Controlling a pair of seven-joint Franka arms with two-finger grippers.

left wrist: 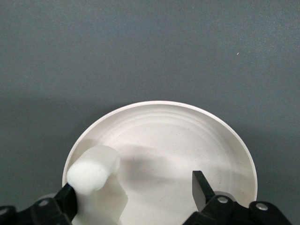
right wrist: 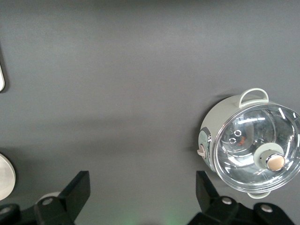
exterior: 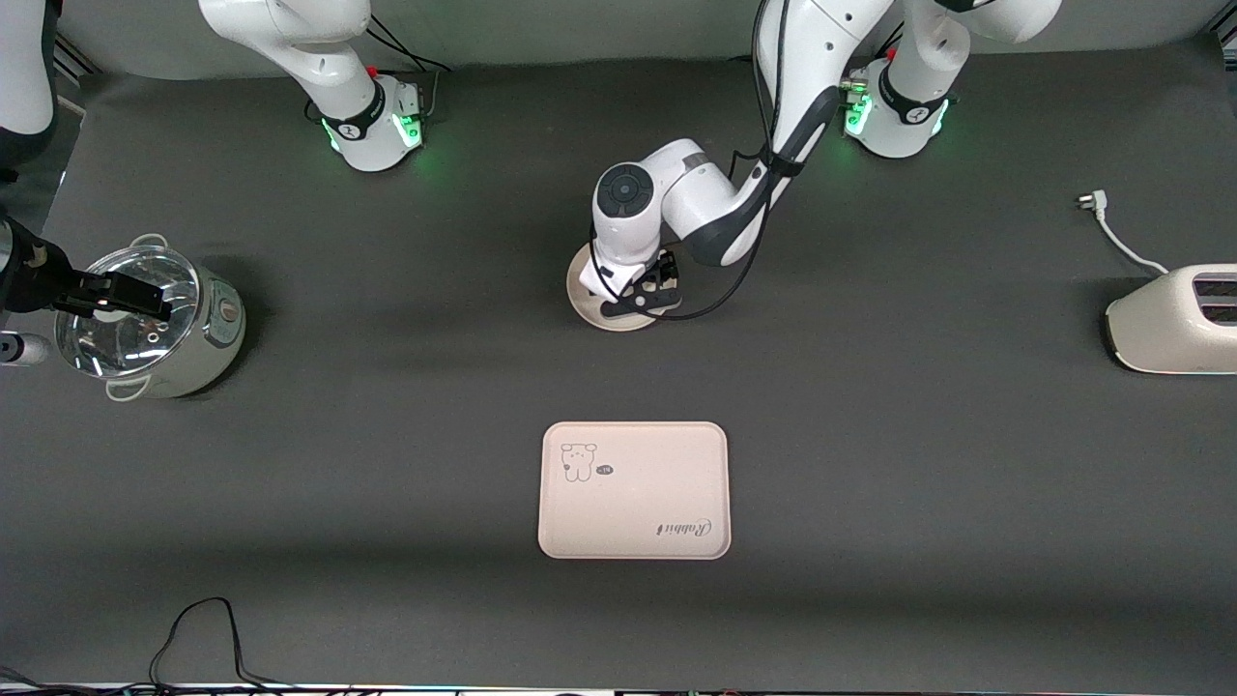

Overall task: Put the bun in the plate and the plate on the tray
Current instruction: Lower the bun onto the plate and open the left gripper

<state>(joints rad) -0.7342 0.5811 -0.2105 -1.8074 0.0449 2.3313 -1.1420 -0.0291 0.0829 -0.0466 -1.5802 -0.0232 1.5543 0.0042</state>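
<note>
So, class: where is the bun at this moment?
In the left wrist view the bun sits in the plate near its rim, against one finger of the open left gripper. The plate lies mid-table, farther from the front camera than the tray.

Matt speckled plate [left wrist: 187,140], smooth off-white bun [left wrist: 96,171], glossy glass-lidded pot [right wrist: 253,145], dull cloth-like table [exterior: 870,435].

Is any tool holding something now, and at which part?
Nothing is held. The left tool is open over the plate, the bun against one finger. The right tool is open, empty.
</note>
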